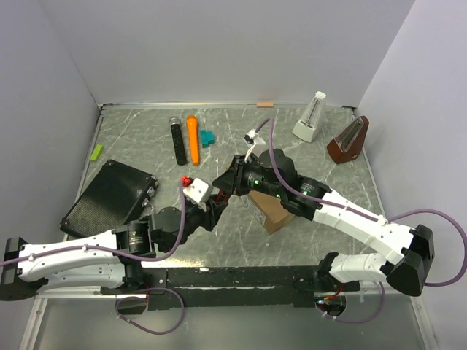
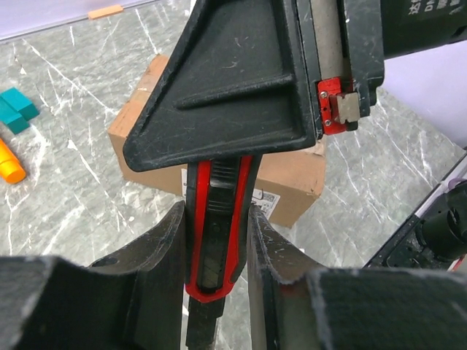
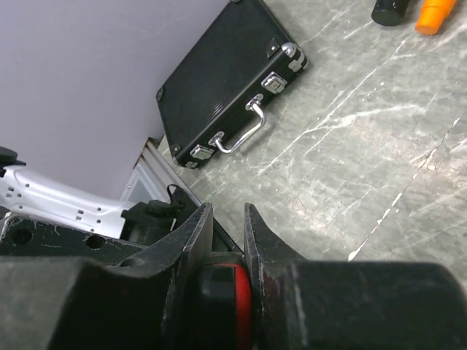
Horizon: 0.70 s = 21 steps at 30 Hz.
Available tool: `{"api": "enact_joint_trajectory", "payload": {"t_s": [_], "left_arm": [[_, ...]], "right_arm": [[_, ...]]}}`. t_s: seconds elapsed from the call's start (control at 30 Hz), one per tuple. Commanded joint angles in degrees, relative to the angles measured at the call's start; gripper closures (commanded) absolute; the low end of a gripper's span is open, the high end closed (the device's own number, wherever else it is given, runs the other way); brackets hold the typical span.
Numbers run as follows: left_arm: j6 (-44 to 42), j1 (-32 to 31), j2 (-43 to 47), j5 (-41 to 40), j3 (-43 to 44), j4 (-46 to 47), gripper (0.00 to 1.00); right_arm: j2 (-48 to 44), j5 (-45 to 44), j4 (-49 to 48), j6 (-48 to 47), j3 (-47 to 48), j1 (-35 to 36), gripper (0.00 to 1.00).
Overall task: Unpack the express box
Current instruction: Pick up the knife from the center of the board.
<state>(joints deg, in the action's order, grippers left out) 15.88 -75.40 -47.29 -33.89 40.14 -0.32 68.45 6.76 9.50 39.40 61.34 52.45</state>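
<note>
Grippers meet over the middle of the table, just ahead of the two arm bases. The left gripper [image 2: 217,211] is clamped on the lower part of a red and black knife [image 2: 219,251], one finger pressed against each side of its handle. The right gripper [image 3: 226,211] has its fingers drawn in around the other end of the same knife, whose red edge fills the gap between them.

Just beyond and to the right, under the right arm, the box [image 2: 292,175] lies flat on the table [image 1: 343,240]. It is skewed to the table's edges, with one corner pointing at the near edge. From the left wrist its long axis runs across the view, and a long side bearing a printed label faces the knife. From above the arm hides most of it.

Left of the grippers a black case [image 1: 109,195] lies flat. Farther back are a green block [image 1: 96,151], a black stick [image 1: 176,141], an orange stick [image 1: 193,138] and a teal block [image 1: 208,137]. At the far right stand a white metronome [image 1: 310,117] and a brown metronome [image 1: 349,138].

The tabletop is grey, marbled with pale veins, and plain pale walls [image 1: 219,44] close it in on three sides.
</note>
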Motion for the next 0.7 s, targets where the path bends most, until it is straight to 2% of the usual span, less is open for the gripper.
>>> {"api": "enact_joint_trajectory", "payload": {"t_s": [0.0,0.13,0.27,0.37,0.47,0.67], "left_arm": [[3.5,-0.6,0.4,-3.9,4.0,-1.2,0.69],[6.4,-0.6,4.0,-5.0,2.2,-2.8,0.39],[9.8,-0.6,12.3,-6.0,-0.6,-3.3,0.19],[9.9,-0.6,18.7,-3.4,-3.5,-2.1,0.12],[7.1,-0.5,22.8,5.6,-6.0,2.0,0.1],[5.7,-0.2,20.0,23.3,-4.7,4.4,0.11]], "right_arm": [[-2.3,-0.7,-1.0,-1.5,-1.1,-0.6,1.0],[-5.4,-0.9,1.1,-2.6,-1.5,-2.3,1.0],[-8.5,1.3,3.4,-4.6,-2.3,-5.2,1.0],[-10.8,4.3,4.4,-8.3,-3.0,-5.8,1.0],[-15.3,9.7,0.7,-11.8,-6.3,-6.0,1.0],[-20.5,23.0,-9.1,-10.7,-11.2,-6.0,1.0]]}}
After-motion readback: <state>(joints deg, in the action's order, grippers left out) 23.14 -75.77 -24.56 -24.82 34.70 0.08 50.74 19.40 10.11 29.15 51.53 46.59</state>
